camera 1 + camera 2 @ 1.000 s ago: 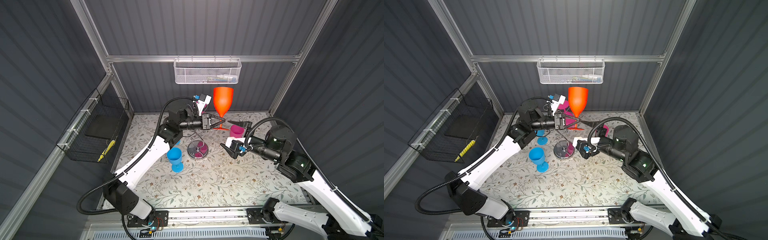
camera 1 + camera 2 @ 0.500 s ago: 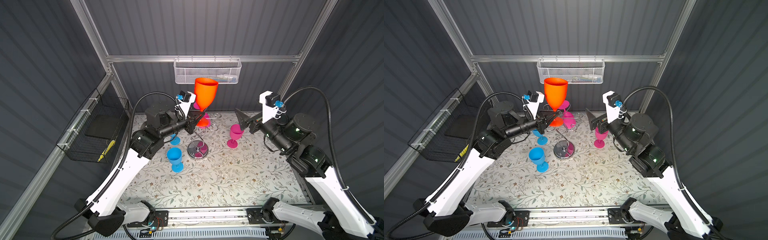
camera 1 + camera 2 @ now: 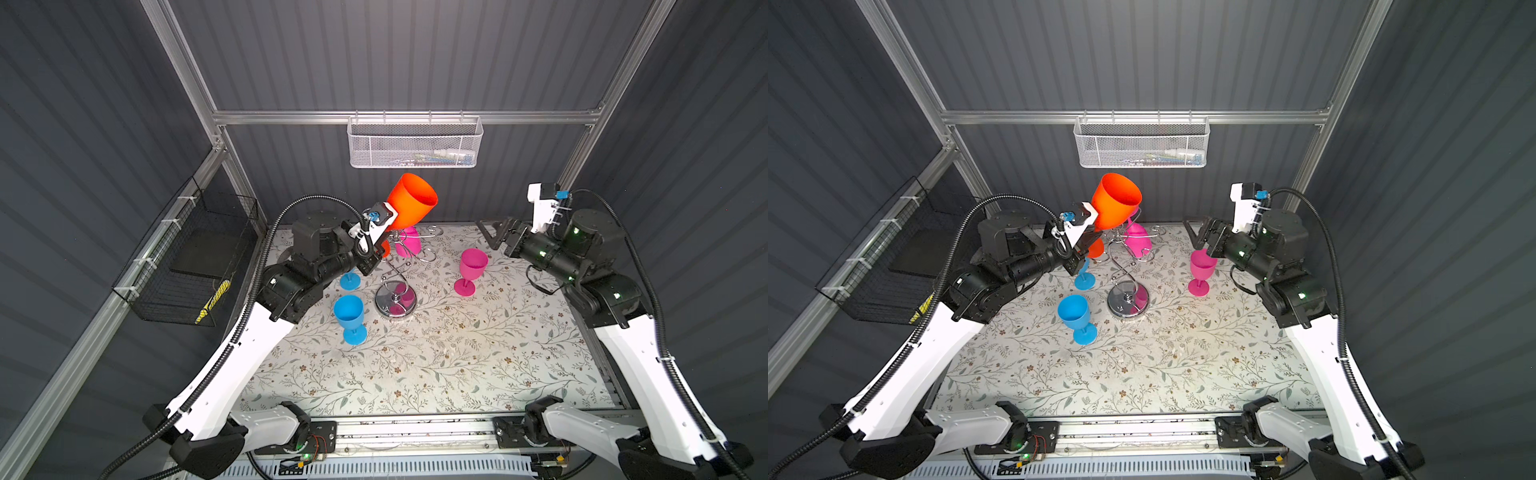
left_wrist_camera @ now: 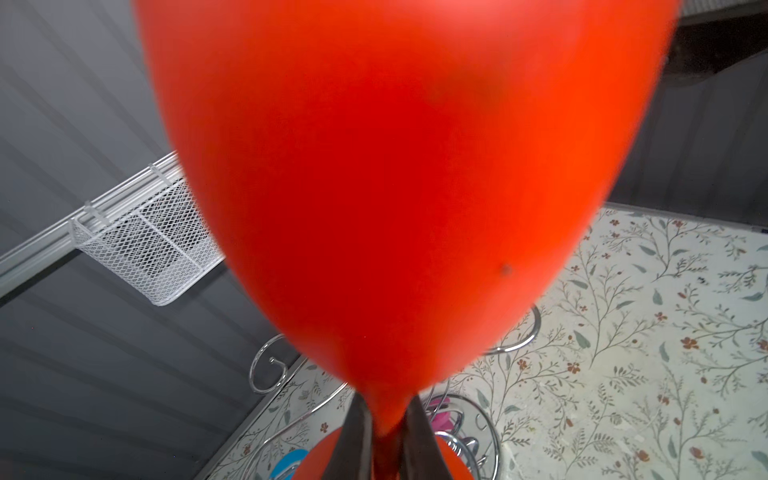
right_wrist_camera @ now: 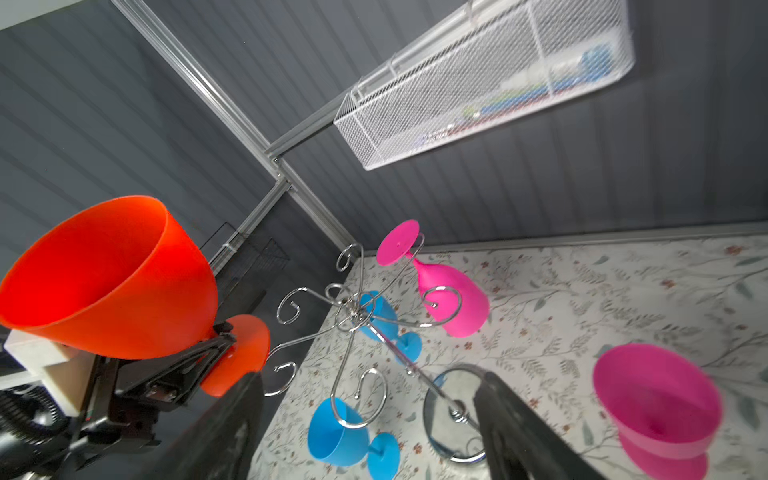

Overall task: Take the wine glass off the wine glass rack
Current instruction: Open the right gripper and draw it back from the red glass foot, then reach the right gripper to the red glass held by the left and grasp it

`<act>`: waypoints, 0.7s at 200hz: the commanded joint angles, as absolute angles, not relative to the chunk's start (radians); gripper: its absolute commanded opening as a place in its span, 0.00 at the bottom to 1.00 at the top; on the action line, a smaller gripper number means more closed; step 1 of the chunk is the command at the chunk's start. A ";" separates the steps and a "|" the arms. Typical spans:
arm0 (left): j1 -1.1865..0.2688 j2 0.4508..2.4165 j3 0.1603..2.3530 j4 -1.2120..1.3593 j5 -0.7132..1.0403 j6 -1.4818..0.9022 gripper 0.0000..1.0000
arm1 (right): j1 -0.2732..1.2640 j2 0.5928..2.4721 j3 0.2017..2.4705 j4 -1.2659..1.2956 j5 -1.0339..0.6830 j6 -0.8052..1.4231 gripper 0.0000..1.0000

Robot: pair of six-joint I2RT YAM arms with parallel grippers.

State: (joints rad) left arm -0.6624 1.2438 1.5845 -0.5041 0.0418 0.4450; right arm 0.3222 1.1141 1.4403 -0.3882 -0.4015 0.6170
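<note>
My left gripper [image 3: 377, 254] [image 3: 1089, 246] [image 4: 384, 440] is shut on the stem of an orange wine glass [image 3: 412, 207] [image 3: 1116, 206] [image 5: 108, 282]. It holds the glass in the air, tilted, above the chrome wine glass rack [image 3: 395, 300] [image 3: 1128, 300] [image 5: 353, 311]. A pink wine glass [image 3: 409, 243] [image 3: 1138, 241] [image 5: 453, 299] hangs upside down on one rack arm. My right gripper [image 3: 494, 237] [image 3: 1198, 237] [image 5: 370, 432] hovers open and empty at the back right, apart from the rack.
On the floral mat stand a pink glass [image 3: 471, 270] [image 3: 1202, 270] right of the rack and two blue glasses [image 3: 351, 318] [image 3: 350, 280] left of it. A white mesh basket [image 3: 415, 145] hangs on the back wall, a black wire basket [image 3: 187, 266] on the left wall.
The left gripper has drawn the orange glass left, over the rack, and tipped it. The right arm has pulled back from the rack to the back right.
</note>
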 commanded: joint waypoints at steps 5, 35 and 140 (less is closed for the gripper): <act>-0.670 1.215 1.550 -0.525 0.010 0.593 0.00 | 0.316 1.150 1.401 -0.304 -0.598 0.795 0.70; -0.684 1.200 1.520 -0.549 -0.033 0.707 0.00 | 0.316 1.160 1.315 -0.176 -0.672 0.942 0.62; -0.791 1.239 1.468 -0.569 -0.237 0.968 0.00 | 0.360 1.169 1.208 0.029 -0.750 1.154 0.52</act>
